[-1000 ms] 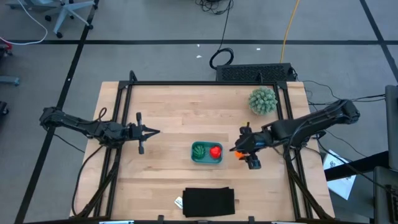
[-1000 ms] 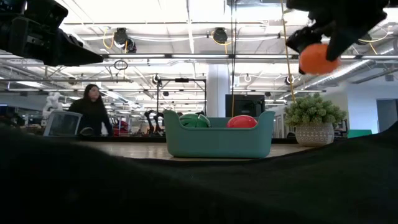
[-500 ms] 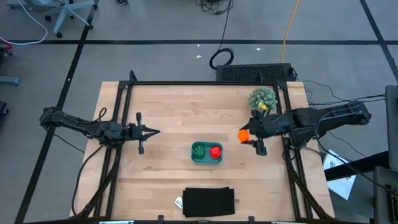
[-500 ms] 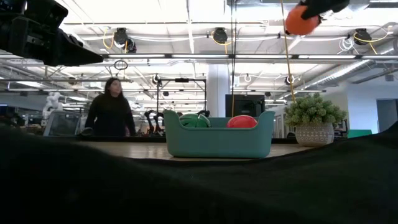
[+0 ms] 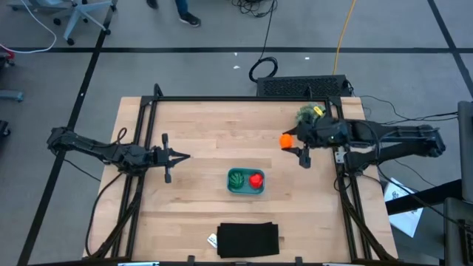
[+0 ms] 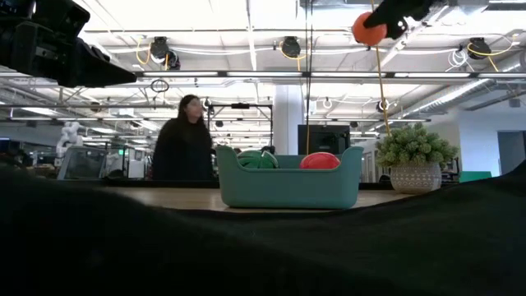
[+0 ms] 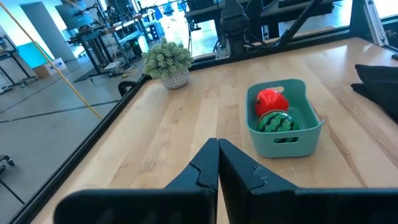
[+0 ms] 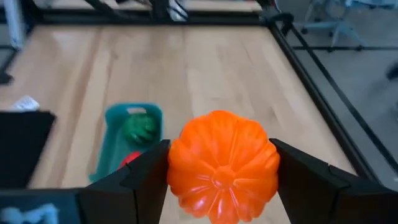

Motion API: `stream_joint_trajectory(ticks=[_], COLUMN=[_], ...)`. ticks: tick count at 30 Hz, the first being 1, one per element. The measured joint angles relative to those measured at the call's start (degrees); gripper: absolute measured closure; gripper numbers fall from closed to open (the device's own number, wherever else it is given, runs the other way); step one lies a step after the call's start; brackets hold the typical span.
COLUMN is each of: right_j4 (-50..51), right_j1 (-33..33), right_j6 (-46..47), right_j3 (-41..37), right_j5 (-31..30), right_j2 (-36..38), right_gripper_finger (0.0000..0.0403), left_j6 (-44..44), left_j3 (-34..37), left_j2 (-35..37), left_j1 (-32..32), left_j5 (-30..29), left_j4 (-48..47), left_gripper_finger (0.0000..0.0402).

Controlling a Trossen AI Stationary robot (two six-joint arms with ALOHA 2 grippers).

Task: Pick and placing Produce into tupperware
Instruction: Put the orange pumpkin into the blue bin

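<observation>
The teal tupperware [image 5: 246, 190] sits mid-table, holding the dark green striped ball [image 5: 236, 178] and the red piece [image 5: 256, 179]; both also show in the left wrist view, the green striped ball [image 7: 275, 122] and the red piece [image 7: 268, 99]. My right gripper [image 5: 288, 140] is shut on the orange ball [image 5: 285, 140], high above the table, right of and beyond the tupperware [image 6: 288, 185]. My left gripper [image 5: 185, 156] hovers shut at the table's left, pointing at the tupperware [image 7: 292, 134]. My right gripper pinches the orange ball [image 8: 222, 165] between its two fingers [image 8: 146, 180], one on each side of the ball's middle. The fingers reach roughly level toward the table's left. The ball [image 6: 369, 29] is lifted clear, well above the tupperware's rim.
A pale green spiky ball in a pot [image 5: 309, 115] stands near the far right corner, partly under my right arm. A flat black rectangle [image 5: 248, 239] lies at the near edge. A person [image 6: 182, 144] walks in the room beyond the table.
My right gripper, keeping hold of the orange ball, has risen and moved from beside the tupperware's right toward the far edge, near the spiky ball. The person in the background has walked rightward.
</observation>
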State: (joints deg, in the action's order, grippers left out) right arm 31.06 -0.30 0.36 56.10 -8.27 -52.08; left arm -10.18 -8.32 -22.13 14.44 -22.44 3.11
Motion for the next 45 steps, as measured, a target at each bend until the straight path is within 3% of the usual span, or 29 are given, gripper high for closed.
stream_joint_trajectory(ticks=[14,33,37,45], right_j4=[-17.34,-15.68,-15.35,-11.94], right_j1=[-2.05,-2.47,-2.49,-1.97], right_j6=[-1.96,-4.22,-4.34,-9.76], right_j3=[0.00,14.38,15.10,15.12], right_j5=[11.64,21.75,24.84,24.72], right_j2=[-10.60,-27.46,-29.88,-36.75], right_gripper_finger=[0.0163,0.0163,0.0163,0.0163], left_j6=[-0.19,-0.15,-0.19,-0.14], left_j3=[0.00,0.00,0.01,0.02], left_j2=[0.01,0.02,0.02,0.01], left_j1=[0.00,0.01,0.00,0.00], left_j5=[0.00,0.00,0.00,0.00], left_j4=[-0.08,-0.46,-0.61,-1.35], left_gripper_finger=[0.0387,0.0387,0.0387,0.0387])
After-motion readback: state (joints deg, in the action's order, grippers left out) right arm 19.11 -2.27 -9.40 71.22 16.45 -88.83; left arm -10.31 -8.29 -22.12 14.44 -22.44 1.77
